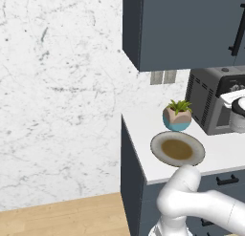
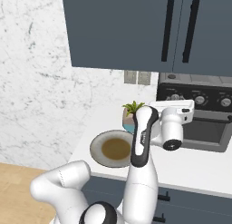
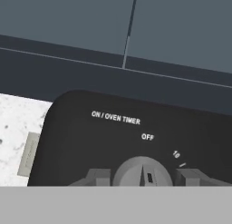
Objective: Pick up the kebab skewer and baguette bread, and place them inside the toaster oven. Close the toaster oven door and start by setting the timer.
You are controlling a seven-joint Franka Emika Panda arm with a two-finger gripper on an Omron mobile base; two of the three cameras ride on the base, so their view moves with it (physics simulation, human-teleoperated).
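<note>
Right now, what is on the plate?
The plate on the counter holds no food, just its brown centre; the arm covers its right edge in the right base view.

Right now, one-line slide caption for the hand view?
Gripper straddling the timer knob on the toaster oven, pointer near OFF, cabinets above.

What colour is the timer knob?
Grey, on a black panel; the timer knob shows best in the hand view.

left base: behind-left, down on plate [image 1: 177, 149] | right base: behind-right, same plate, oven [image 2: 199, 114] | hand: close on timer knob [image 3: 142, 172], between jaws
</note>
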